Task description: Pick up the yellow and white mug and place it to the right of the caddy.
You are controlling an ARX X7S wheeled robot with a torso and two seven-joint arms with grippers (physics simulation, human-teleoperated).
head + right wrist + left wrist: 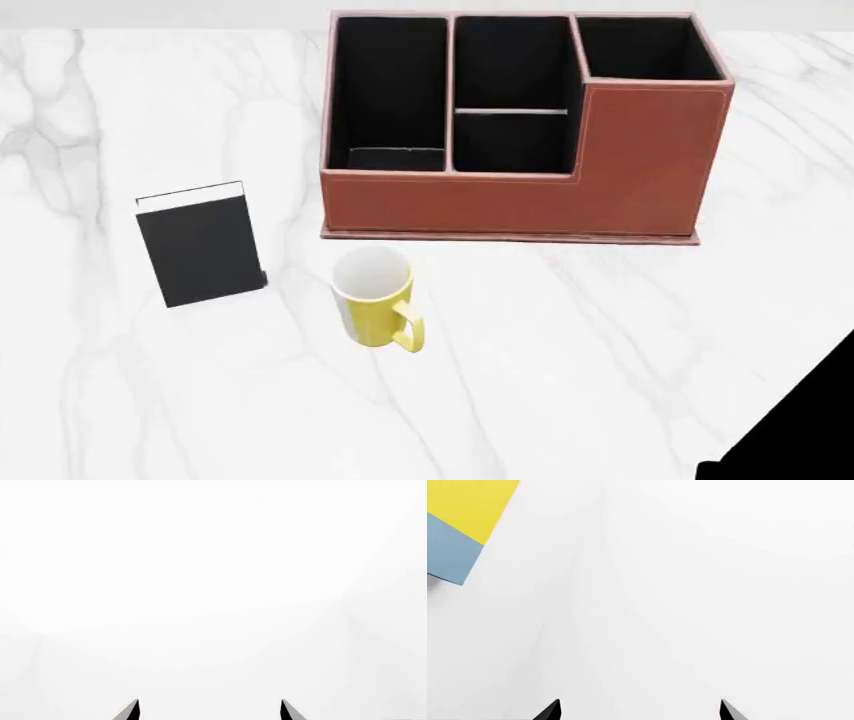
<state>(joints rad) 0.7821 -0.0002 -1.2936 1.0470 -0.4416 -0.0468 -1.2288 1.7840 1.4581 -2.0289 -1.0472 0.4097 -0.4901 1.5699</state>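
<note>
The yellow and white mug [372, 296] stands upright on the white marble table [601, 340], just in front of the caddy, with its handle to the right and slightly toward me. The reddish-brown caddy [587, 170], with black-lined compartments, stands at the back of the table. My left gripper [639, 711] is open and empty; only its two dark fingertips show, far apart, over a plain white surface. My right gripper [208, 711] is open and empty too, over plain white. Neither wrist view shows the mug or the caddy. A black part of my right arm [801, 430] fills the head view's lower right corner.
A black book with a white edge [200, 243] stands upright left of the mug. A yellow and blue panel [460, 525] shows at the edge of the left wrist view. Bare marble lies to the right of the caddy [787, 200].
</note>
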